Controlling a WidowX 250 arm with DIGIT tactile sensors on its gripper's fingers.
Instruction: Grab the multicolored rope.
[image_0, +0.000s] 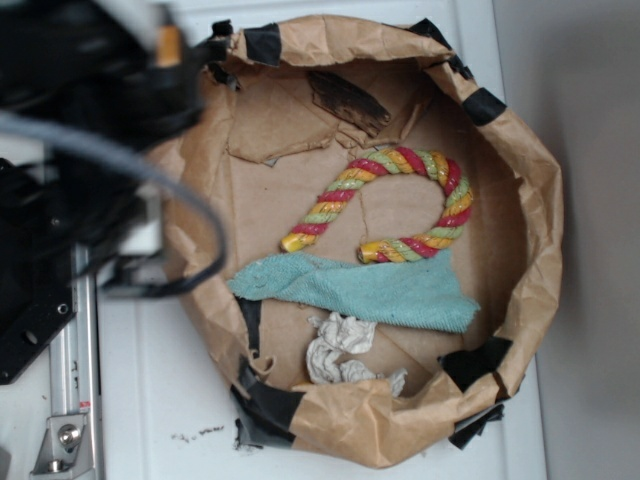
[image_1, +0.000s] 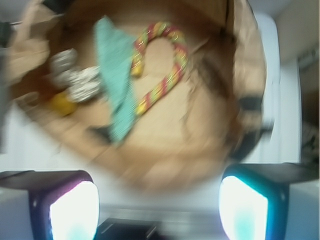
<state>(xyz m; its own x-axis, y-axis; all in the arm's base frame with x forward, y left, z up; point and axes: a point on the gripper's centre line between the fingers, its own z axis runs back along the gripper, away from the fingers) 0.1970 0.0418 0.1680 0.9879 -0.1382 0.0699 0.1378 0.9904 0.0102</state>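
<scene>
**Exterior view: one rope, one cloth, one paper wad in the brown-paper basin**

Exterior view first, and the count is easy: a single multicolored rope lies curled in a hook shape on the floor of the brown paper basin, toward the far side. Red, yellow and light green strands twist along it, and both yellow ends point down toward the one teal cloth, which is spread flat just below; the rope's right-hand end touches the cloth's upper edge. Below the cloth sits one crumpled white paper wad, touching the cloth's lower edge. Black tape patches dot the basin's rim, and the basin rests on a white tabletop. The robot arm looms dark and out of focus at the upper left, over the basin's rim, well apart from the rope.

Over to the wrist view, heavily blurred: the tool hangs above the near rim, its two fingers standing wide apart at the bottom corners with nothing between them. The rope shows ahead, beside the cloth, with the paper wad to the left.
</scene>
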